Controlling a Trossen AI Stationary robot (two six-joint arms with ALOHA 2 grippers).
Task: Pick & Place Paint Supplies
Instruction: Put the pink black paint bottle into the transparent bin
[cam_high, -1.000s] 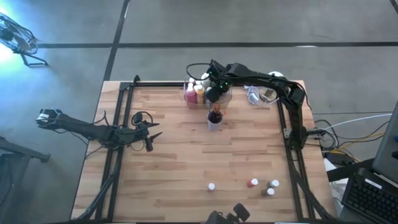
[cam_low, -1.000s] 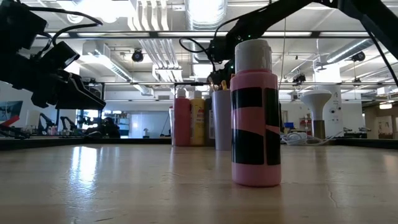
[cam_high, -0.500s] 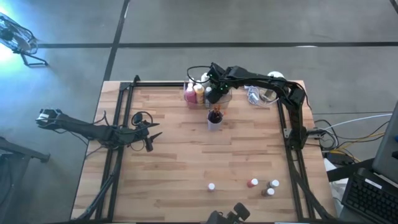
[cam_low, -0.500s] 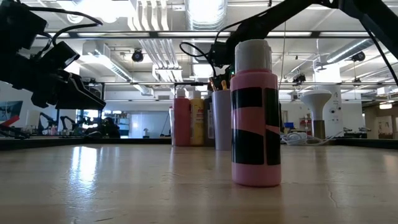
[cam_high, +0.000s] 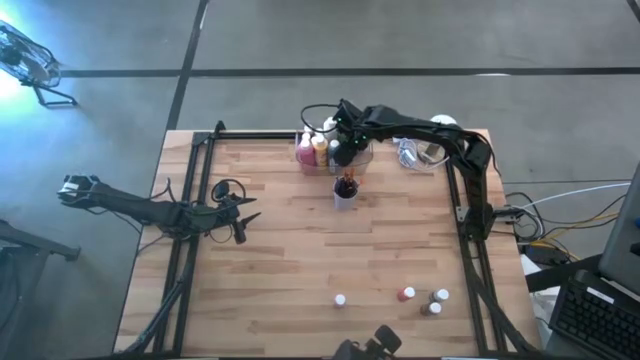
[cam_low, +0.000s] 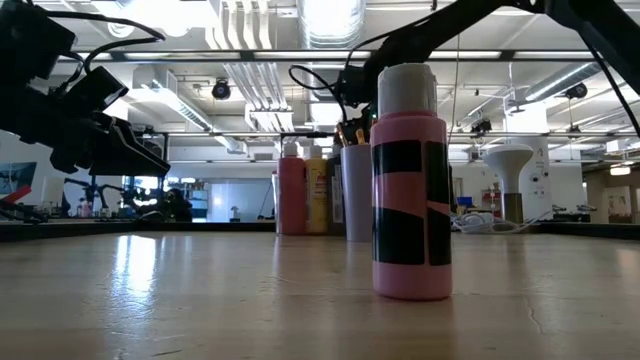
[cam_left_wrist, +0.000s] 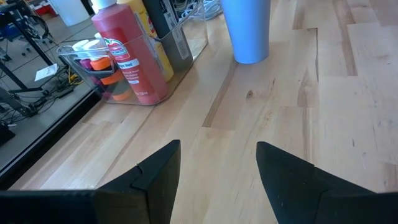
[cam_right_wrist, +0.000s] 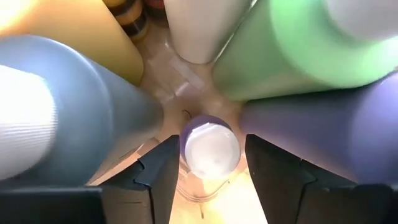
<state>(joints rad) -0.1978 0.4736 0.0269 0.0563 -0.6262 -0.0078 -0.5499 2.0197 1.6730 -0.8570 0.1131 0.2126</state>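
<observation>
I've got the right hand (cam_high: 341, 152) down in the clear bin (cam_high: 362, 158) at the far edge of the surface (cam_high: 300, 260), approx mid-width. Right wrist cam looks straight down between the tall bottles: a small white-capped bottle (cam_right_wrist: 209, 147) stands on the bin floor between the two fingers (cam_right_wrist: 163, 171), w/ a gap on each side, so the hand is open and grips nothing. Round it I see a green bottle (cam_right_wrist: 292, 50), a purple bottle (cam_right_wrist: 317, 134), a blue-grey bottle (cam_right_wrist: 68, 93), a yellow bottle (cam_right_wrist: 68, 25) and a white one (cam_right_wrist: 199, 25).

Left hand (cam_high: 240, 218) hangs over the left part of the surface, near the left edge, well apart from the bin. Fingers (cam_left_wrist: 155, 177) are spread w/ bare wood between them: open, empty. Left wrist cam shows a red bottle (cam_left_wrist: 124, 53) at the bin's end and a pale cup (cam_left_wrist: 249, 28) on the wood beside the bin.

From above, that cup (cam_high: 345, 192) stands just on the near side of the bin w/ dark-handled brushes (cam_high: 346, 184) in it. Pink and yellow bottles sit at the bin's left end (cam_high: 312, 148).

Along the near edge, towards the right corner, four small bottles are still out: a white-capped one (cam_high: 340, 299), a red one (cam_high: 407, 294), and two more (cam_high: 438, 301) close together. Low cam has a pink bottle (cam_low: 410, 190) upright, close to the lens.
</observation>
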